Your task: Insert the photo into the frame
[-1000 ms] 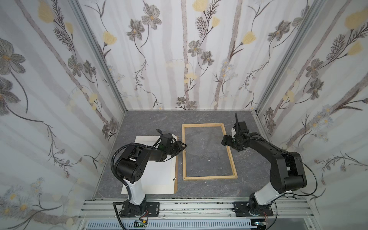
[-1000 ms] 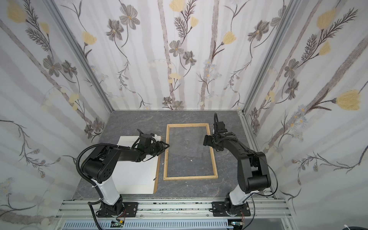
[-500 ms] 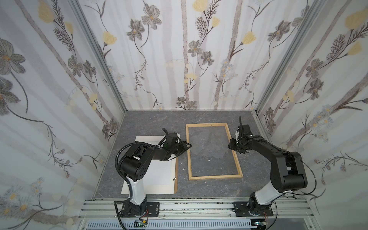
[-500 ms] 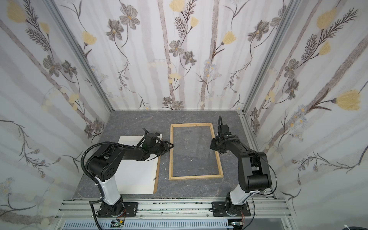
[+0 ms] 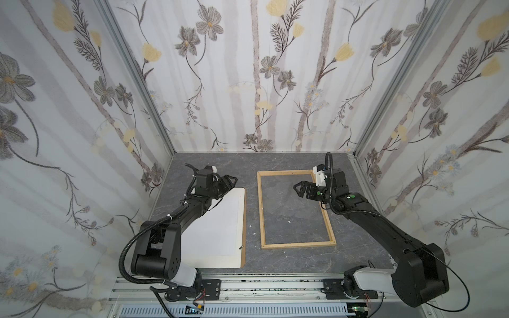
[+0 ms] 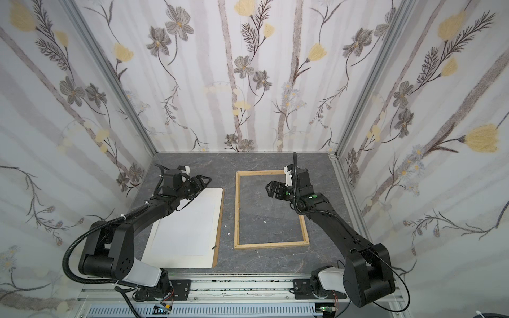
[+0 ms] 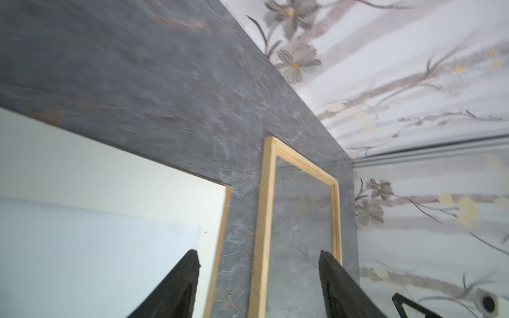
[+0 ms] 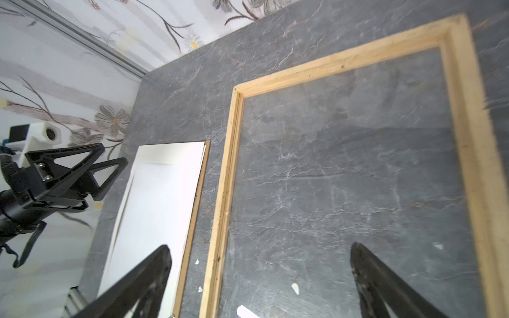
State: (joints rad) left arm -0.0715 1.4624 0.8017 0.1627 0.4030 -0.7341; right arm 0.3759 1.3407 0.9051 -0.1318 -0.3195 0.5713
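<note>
Releasing done: your left claw point(image 5: 231, 181) and right claw point(image 5: 297, 190) both at least part open, empty, off frame point(image 5: 261, 209), now shifted rightward under right claw. Next, likely: photo point(image 5: 217, 225) near left claw.

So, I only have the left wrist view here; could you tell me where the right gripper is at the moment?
Observer: In both top views the right gripper hovers over the far half of the frame, jaws wide open, holding nothing.
Operator: Thank you. Is anything lying inside the frame nearer the robot?
Observer: Only bare table and a few small white scraps.
Operator: And does the photo's near end stick out over anything?
Observer: No, the near end of the photo lies on the white board, whose margin shows beyond it.
</note>
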